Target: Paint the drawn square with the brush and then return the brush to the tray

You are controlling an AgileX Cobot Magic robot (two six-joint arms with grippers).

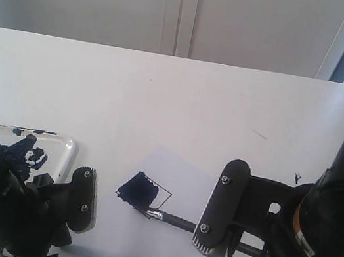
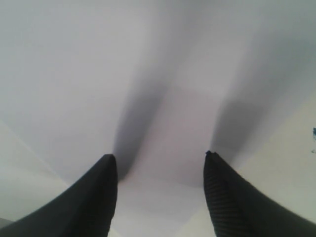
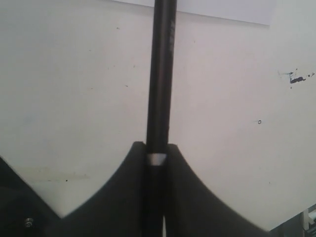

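The drawn square [image 1: 144,191] on the white paper sheet [image 1: 160,233] is mostly filled with dark navy; its right part still shows only the thin outline. The brush [image 1: 172,220] lies low across the paper, its silver band and tip at the square's lower edge. My right gripper [image 3: 156,144] is shut on the brush handle [image 3: 161,74]. The white tray [image 1: 69,149] with navy blotches sits at the left, partly hidden by my left arm. My left gripper [image 2: 160,157] is open over the paper, fingers [image 2: 98,197] wide apart and empty.
The white table [image 1: 163,100] stretches back to a pale wall. A small dark paint speck [image 1: 297,178] lies right of the paper, and the paper speck mark [image 3: 296,77] shows near the brush. My right arm's bulk fills the lower right.
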